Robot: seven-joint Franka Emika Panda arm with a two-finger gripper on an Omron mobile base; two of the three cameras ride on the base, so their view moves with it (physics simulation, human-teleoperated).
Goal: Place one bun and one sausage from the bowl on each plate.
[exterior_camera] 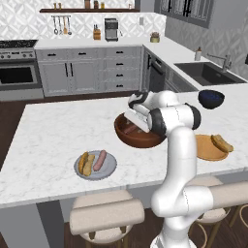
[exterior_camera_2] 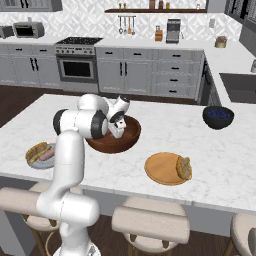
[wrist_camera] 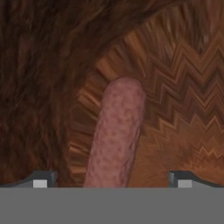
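The reddish-brown wooden bowl (exterior_camera: 122, 134) (exterior_camera_2: 112, 144) holds one pinkish sausage (wrist_camera: 116, 140) (exterior_camera: 130, 129). My gripper (wrist_camera: 112, 179) (exterior_camera: 134, 123) (exterior_camera_2: 118, 131) reaches down into the bowl and is open. Its fingertips (wrist_camera: 40, 180) stand wide on either side of the sausage's near end without touching it. The grey-blue plate (exterior_camera: 110, 169) (exterior_camera_2: 36, 164) carries a bun (exterior_camera: 87, 163) and a sausage (exterior_camera: 100, 160). The orange-tan plate (exterior_camera: 206, 151) (exterior_camera_2: 160, 170) carries a bun (exterior_camera: 222, 143) (exterior_camera_2: 183, 168) at its right side.
A small dark blue bowl (exterior_camera: 211, 99) (exterior_camera_2: 218, 116) stands on the island's far right. Stools (exterior_camera: 106, 213) line the near edge of the marble island. A sink (exterior_camera: 208, 72) lies in the counter behind.
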